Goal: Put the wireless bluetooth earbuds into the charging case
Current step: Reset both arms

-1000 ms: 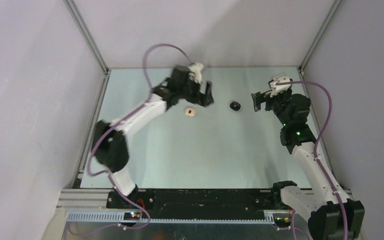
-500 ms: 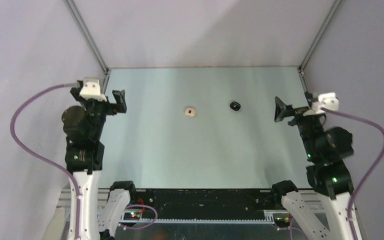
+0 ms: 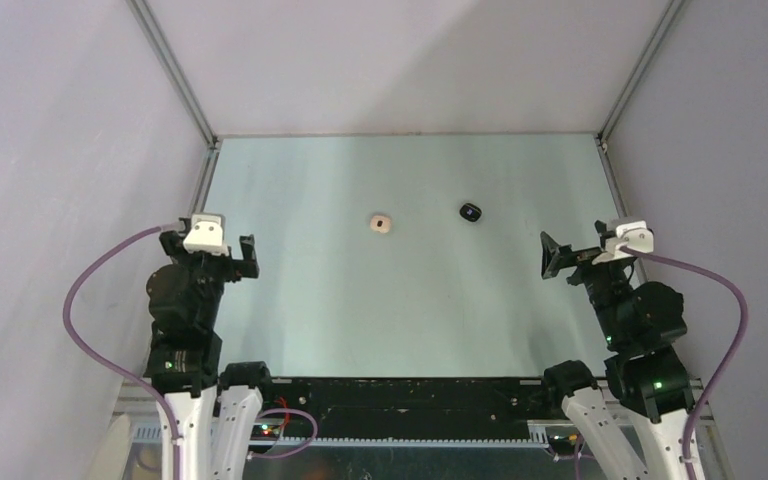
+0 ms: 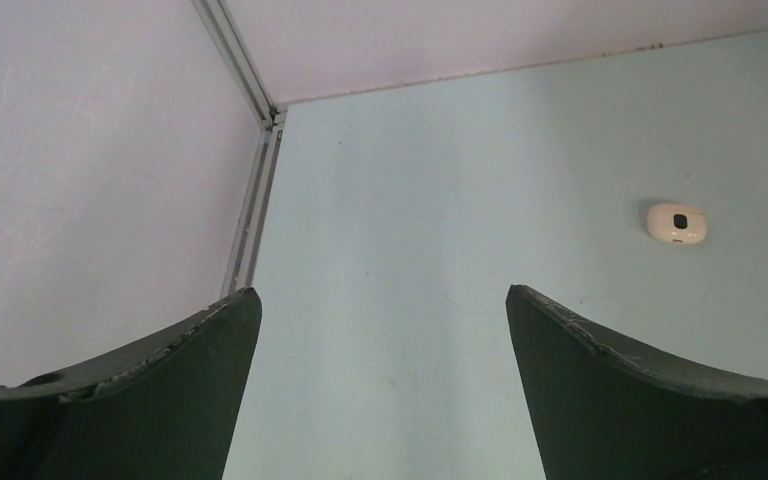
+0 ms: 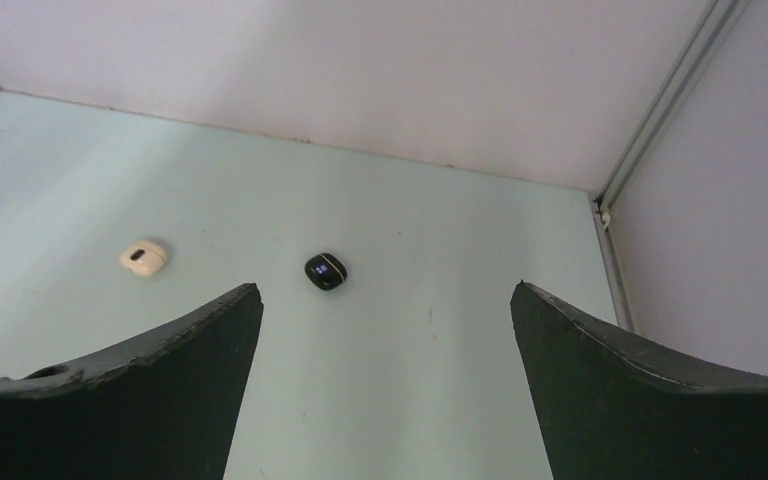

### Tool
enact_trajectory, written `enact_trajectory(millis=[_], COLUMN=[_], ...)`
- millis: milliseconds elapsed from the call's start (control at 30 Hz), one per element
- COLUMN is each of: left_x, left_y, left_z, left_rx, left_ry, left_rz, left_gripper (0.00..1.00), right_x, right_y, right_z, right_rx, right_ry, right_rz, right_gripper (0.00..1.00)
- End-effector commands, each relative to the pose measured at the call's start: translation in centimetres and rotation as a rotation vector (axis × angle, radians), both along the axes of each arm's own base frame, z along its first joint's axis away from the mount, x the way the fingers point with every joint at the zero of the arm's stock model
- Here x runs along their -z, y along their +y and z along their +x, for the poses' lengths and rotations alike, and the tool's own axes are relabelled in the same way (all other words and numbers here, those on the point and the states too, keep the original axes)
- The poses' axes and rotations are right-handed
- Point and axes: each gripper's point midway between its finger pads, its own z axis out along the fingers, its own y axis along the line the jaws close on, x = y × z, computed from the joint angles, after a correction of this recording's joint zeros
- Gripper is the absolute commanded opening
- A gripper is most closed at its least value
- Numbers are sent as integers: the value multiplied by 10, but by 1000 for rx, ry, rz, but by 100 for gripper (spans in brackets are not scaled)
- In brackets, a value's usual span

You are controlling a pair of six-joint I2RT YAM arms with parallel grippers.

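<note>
wireless bluetooth earbuds do not show loose anywhere; if any lie out, they are too small to make out. what sits on the pale green tabletop is two small rounded pods. a beige-white charging case lies just left of centre in the upper half of the top view. a black charging case lies to its right and a touch higher, near it but apart. from the wrist views both look shut. the beige one carries a dark oval mark on its top face, the black one a thin pale rim and a small lit panel.

the left end effector sits at the middle left of the top view and the right end effector at the middle right. each is well apart from the cases, with jaws spread wide and nothing between them.

my reading: no insertion is in hand. with both lids seemingly down, the task looks either finished or not begun, and i cannot tell which. if work remains, the next move calls for a reach inward, mostly sideways. one end effector would pin a case while the other lifts its lid, since these smooth pods would likely skid.
</note>
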Motion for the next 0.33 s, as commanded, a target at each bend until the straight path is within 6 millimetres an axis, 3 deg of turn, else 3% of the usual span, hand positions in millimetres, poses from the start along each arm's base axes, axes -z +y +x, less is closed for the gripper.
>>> enact_trajectory(millis=[0, 100, 300], left_x=[1, 9, 5], left_y=[6, 5, 11], left_z=[5, 9, 7], left_rx=[-31, -24, -62], left_ry=[-7, 8, -5], left_rz=[-3, -5, -13], left_gripper=[100, 99, 99], right_x=[-4, 2, -3], right_y=[-11, -18, -22], right_z=[6, 10, 12], right_rx=[65, 110, 145], right_ry=[-53, -50, -74], right_rz=[-10, -18, 21], right_gripper=[100, 99, 99])
